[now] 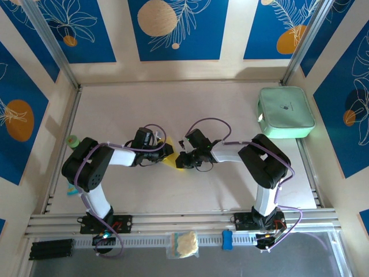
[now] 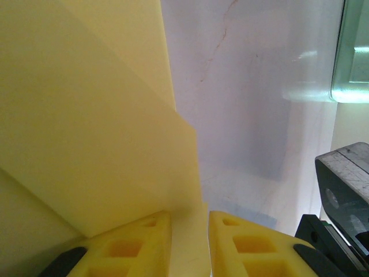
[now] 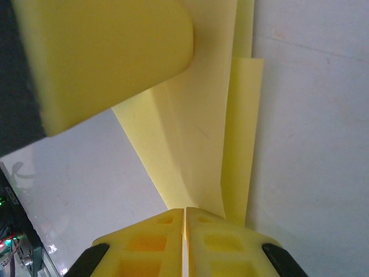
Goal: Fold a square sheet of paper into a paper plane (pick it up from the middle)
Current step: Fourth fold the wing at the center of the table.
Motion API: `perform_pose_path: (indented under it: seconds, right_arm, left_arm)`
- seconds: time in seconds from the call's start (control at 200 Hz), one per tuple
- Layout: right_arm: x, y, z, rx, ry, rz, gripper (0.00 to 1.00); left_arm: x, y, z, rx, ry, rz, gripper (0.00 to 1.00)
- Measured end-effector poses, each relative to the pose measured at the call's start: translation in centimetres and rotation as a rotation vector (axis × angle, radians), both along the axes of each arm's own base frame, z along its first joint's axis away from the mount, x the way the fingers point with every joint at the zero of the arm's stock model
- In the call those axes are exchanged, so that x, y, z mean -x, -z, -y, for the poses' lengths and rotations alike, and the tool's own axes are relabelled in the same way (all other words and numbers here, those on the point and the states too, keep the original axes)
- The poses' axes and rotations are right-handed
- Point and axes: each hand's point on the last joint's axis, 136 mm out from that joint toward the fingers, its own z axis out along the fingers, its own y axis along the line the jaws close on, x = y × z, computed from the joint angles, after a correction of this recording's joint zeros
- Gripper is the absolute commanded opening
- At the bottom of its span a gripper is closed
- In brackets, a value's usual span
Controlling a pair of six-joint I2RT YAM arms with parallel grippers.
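Note:
The paper plane (image 1: 172,161), bright yellow and folded from the sheet of paper, hangs between my two grippers at mid-table. In the right wrist view the plane (image 3: 190,127) narrows to a point with a layered wing, and my right gripper (image 3: 185,214) is shut on that narrow end. In the left wrist view my left gripper (image 2: 190,222) has its jaws a narrow gap apart, with the folded paper (image 2: 86,115) running through the gap and spreading wide to the left. One left finger (image 3: 104,52) lies over the paper. From above, the left gripper (image 1: 167,151) and right gripper (image 1: 181,160) almost touch.
A mint-green case (image 1: 286,112) sits at the back right. A cream wad in a clear bag (image 1: 185,244) and a blue block (image 1: 227,240) lie on the front rail. A small green object (image 1: 72,140) stands at the left wall. The right gripper's black body (image 2: 346,190) is close by.

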Motion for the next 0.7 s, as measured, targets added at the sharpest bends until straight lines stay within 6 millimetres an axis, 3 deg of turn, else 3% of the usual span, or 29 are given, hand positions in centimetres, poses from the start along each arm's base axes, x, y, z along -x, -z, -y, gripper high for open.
perform_pose_path:
  seconds: [0.34, 0.44, 0.595, 0.7]
  right_arm:
    - [0.0, 0.5, 0.2, 0.011, 0.004, -0.009, 0.08]
    - [0.1, 0.5, 0.2, 0.011, 0.003, -0.010, 0.07]
    - [0.0, 0.5, 0.2, 0.011, 0.004, -0.009, 0.07]
    - [0.0, 0.5, 0.2, 0.011, 0.004, -0.009, 0.07]
  left_arm:
    - [-0.1, -0.3, 0.1, -0.002, 0.005, -0.008, 0.28]
    - [-0.4, -1.6, 0.3, -0.006, 0.019, 0.019, 0.28]
    - [-1.6, -5.2, 0.6, -0.017, 0.059, 0.140, 0.26]
    - [-2.0, -5.8, 0.6, -0.032, 0.075, 0.182, 0.23]
